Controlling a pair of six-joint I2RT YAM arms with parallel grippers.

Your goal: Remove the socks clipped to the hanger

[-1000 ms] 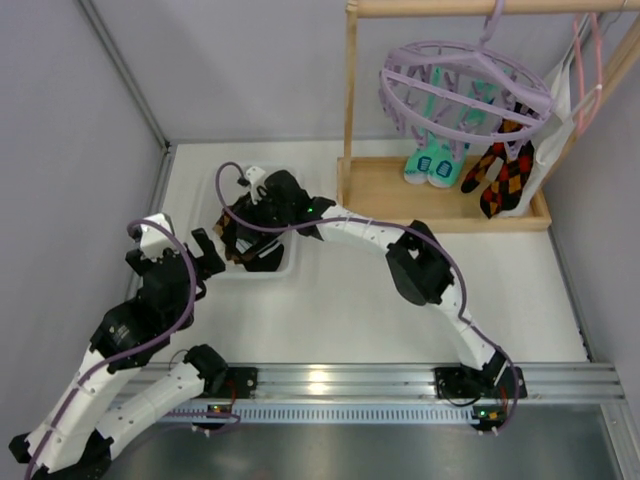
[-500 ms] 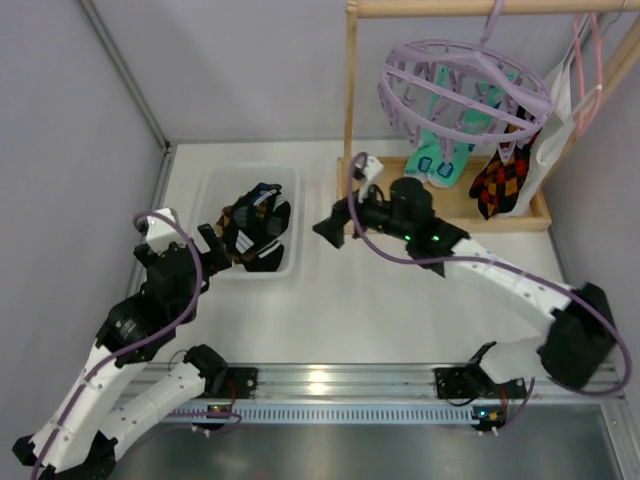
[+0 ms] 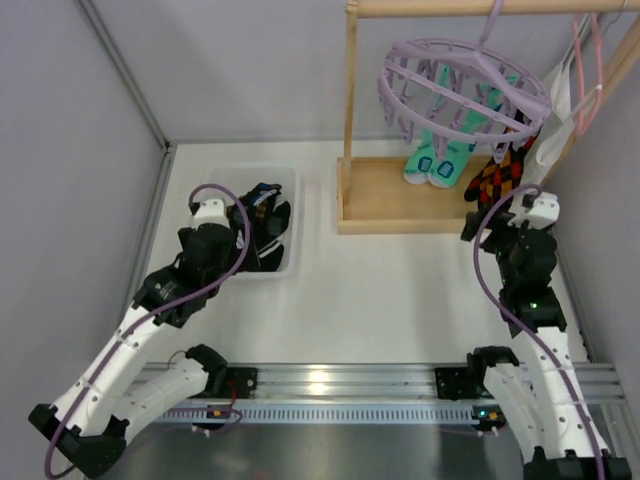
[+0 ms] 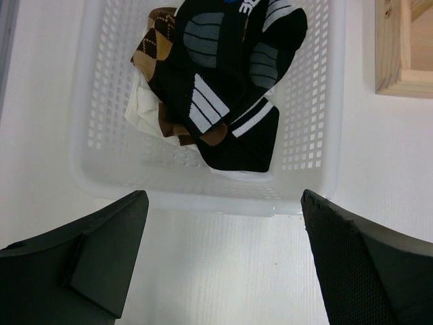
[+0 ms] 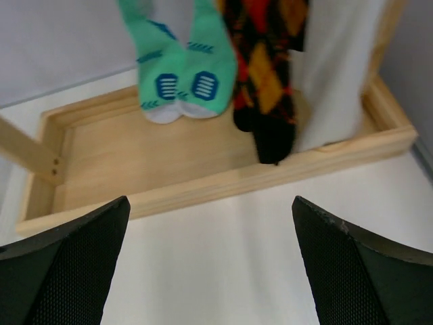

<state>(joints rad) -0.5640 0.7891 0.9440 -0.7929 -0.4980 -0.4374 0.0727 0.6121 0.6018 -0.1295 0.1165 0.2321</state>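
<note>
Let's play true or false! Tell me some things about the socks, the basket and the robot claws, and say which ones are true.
1. The green socks hang from the purple hanger. True.
2. The basket is empty. False: a black sock lies in it, with others.
3. The right claw grips the orange-and-black sock. False: it is open, holding nothing.
4. The left claw is open by the basket. True.

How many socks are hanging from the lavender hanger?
4: two teal socks side by side, and two overlapping argyle socks next to them, against the white cloth; others may be hidden.
</note>
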